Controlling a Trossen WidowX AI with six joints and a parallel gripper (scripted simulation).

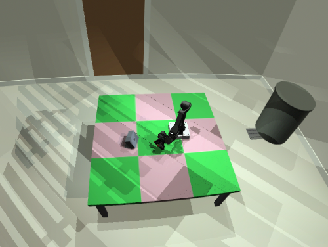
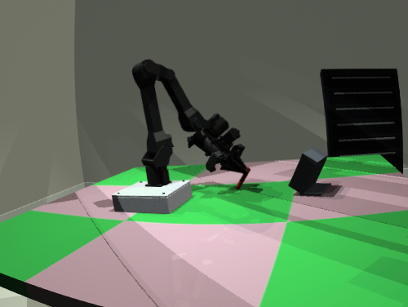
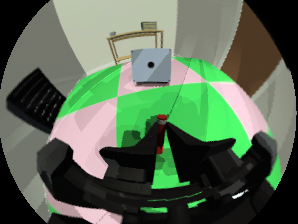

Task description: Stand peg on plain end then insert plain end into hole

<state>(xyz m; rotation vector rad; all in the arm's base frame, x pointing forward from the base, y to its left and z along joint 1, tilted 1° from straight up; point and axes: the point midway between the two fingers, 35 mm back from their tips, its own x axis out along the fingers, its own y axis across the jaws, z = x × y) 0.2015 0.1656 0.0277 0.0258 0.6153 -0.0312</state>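
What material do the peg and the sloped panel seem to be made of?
Peg, held in the end effector: red, matte, perhaps plastic or painted; no grain or shine shows. Sloped panel: plain grey, matte face with a dark hole, perhaps plastic or painted metal; the look leaves it open.
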